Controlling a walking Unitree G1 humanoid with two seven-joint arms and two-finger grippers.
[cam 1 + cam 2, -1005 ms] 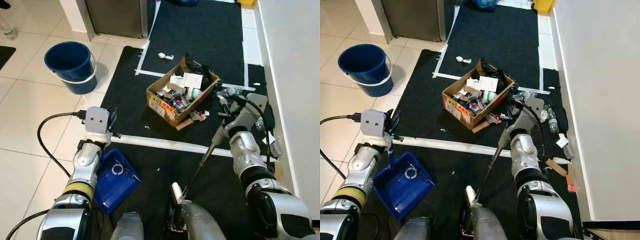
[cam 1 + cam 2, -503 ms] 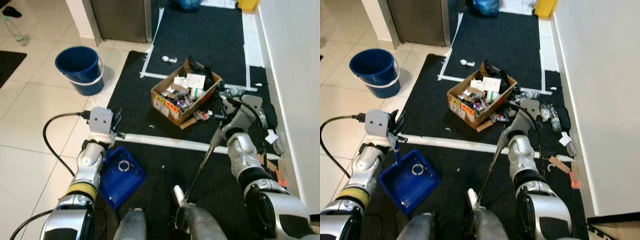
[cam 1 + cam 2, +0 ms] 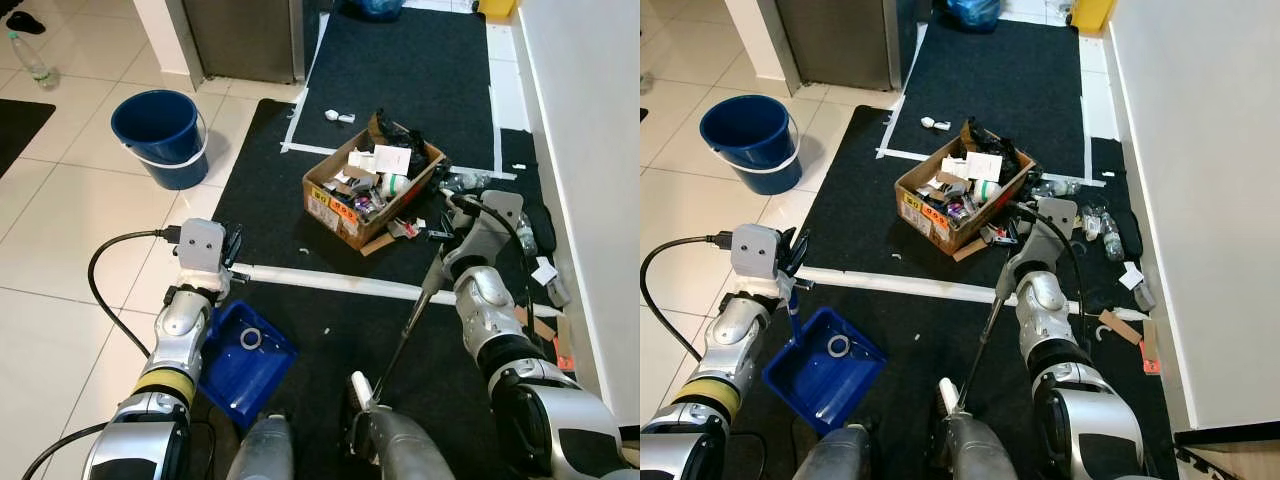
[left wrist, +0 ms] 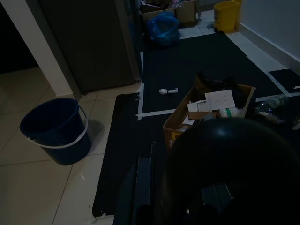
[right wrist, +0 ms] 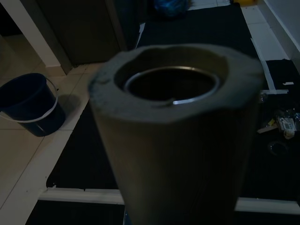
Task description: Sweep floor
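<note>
My left gripper is shut on the upright handle of a blue dustpan, which rests on the black mat at my lower left. A small tape ring lies in the pan. Over the mat on the right, my right gripper is shut on the grey broom handle. The handle slants down to the broom head near my feet. Its hollow top end looms large in the right wrist view.
A cardboard box stuffed with rubbish sits on the mat ahead. Bottles and paper scraps lie by the right wall. A blue bucket stands on the tiles at the far left. White tape lines cross the mats.
The whole picture has shifted, so the camera moved back a little. Both arms keep their holds, and the dustpan sits slightly more to the right.
</note>
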